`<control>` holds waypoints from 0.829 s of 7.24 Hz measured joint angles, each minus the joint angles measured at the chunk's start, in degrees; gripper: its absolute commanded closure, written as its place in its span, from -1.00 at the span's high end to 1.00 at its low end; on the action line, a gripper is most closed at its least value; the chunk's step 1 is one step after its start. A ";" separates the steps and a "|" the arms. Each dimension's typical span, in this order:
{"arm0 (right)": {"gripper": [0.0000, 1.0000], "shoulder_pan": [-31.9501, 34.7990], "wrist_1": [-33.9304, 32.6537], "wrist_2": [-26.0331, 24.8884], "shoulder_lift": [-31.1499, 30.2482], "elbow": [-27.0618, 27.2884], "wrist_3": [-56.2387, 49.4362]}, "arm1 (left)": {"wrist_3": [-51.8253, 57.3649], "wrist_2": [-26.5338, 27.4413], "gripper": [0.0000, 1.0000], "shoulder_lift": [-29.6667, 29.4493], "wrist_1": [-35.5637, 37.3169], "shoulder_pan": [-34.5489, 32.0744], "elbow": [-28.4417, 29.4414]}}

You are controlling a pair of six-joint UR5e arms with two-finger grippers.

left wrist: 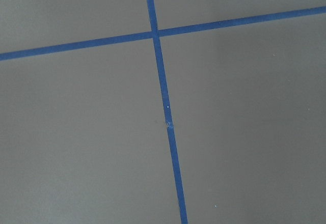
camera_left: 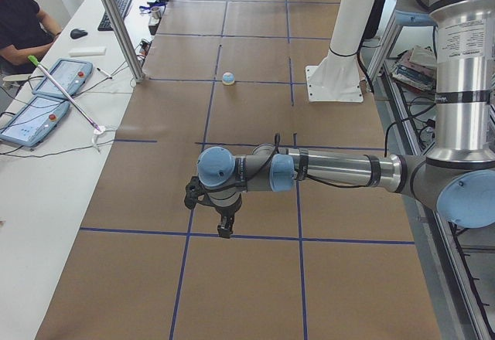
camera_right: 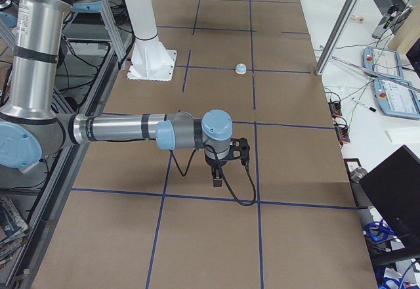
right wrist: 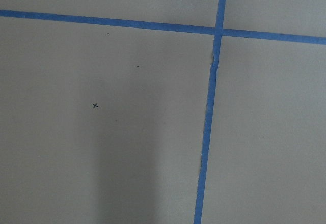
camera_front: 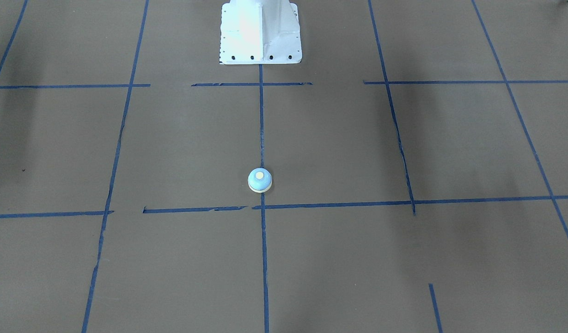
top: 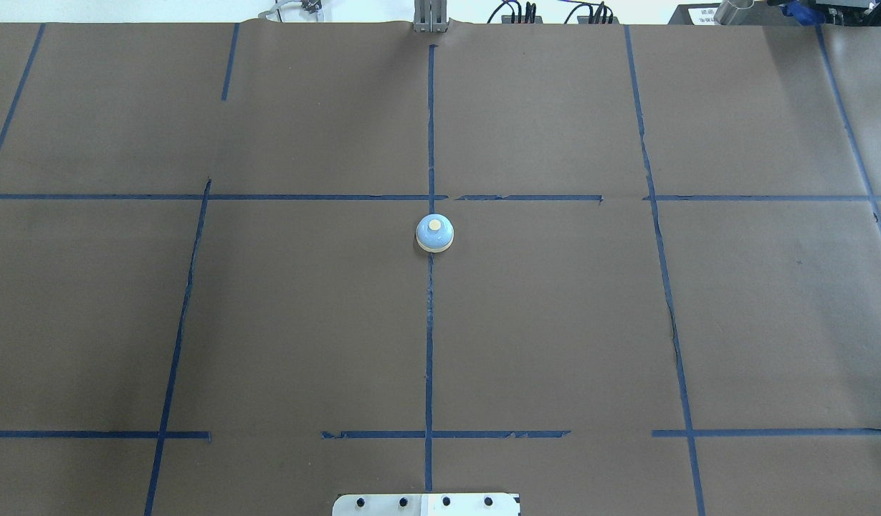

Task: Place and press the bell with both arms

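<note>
The light-blue bell (camera_front: 259,180) with a cream button stands upright on the brown table, on the centre tape line. It also shows in the overhead view (top: 434,233) and, small and far, in both side views (camera_left: 228,78) (camera_right: 241,69). My left gripper (camera_left: 224,228) hangs pointing down over the table's left end, far from the bell. My right gripper (camera_right: 216,180) hangs likewise over the right end. Both show only in the side views, so I cannot tell whether they are open or shut. The wrist views show only the table and tape.
The white mounting base (camera_front: 260,32) stands at the robot's edge of the table, in line with the bell. Blue tape lines (top: 429,344) grid the table. An operator (camera_left: 19,23), tablets (camera_left: 39,100) and a metal post (camera_left: 116,23) are along the far side.
</note>
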 measured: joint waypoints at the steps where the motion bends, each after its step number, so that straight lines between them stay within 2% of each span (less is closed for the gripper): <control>1: 1.00 -0.02 -0.01 -0.02 -0.03 -0.06 0.00 | 0.10 0.65 1.00 0.27 2.14 -0.08 -0.45; 3: 1.00 -0.05 0.12 -0.04 -0.09 -0.07 0.00 | 0.02 3.96 1.00 0.26 2.16 -0.11 -0.78; 6: 1.00 -0.06 0.60 0.03 -0.43 -0.03 -0.08 | -0.29 4.93 1.00 -0.32 1.62 -0.13 -1.09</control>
